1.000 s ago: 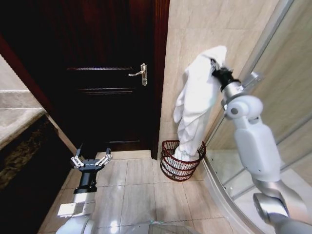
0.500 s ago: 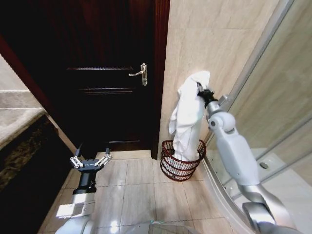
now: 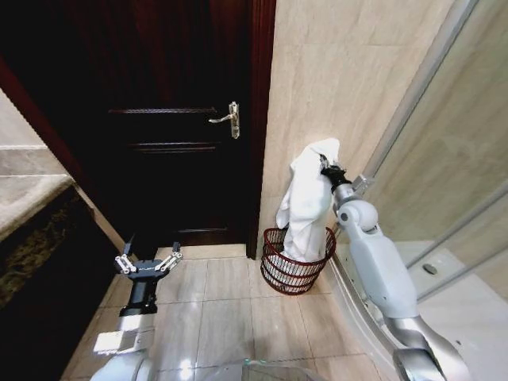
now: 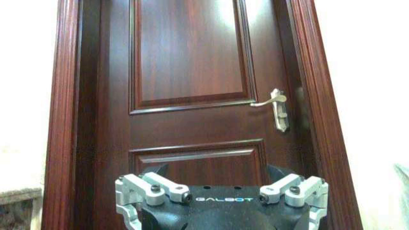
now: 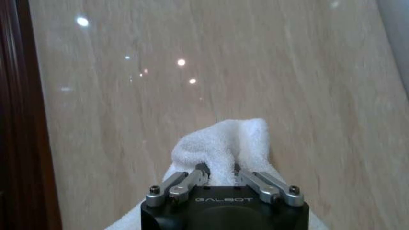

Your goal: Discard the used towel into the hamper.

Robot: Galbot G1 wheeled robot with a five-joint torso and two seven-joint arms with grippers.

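Right arm raised and extended forward, its white forearm angled up to a black wrist; right gripper with fingers closed on white towel. Left arm held low on the robot's left, forearm pointing forward; left gripper with fingers spread apart, holding nothing.

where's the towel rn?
Head view: the towel hangs from the right gripper, jaws shut on its top, right of the door against the tiled wall; its lower end is inside the hamper.
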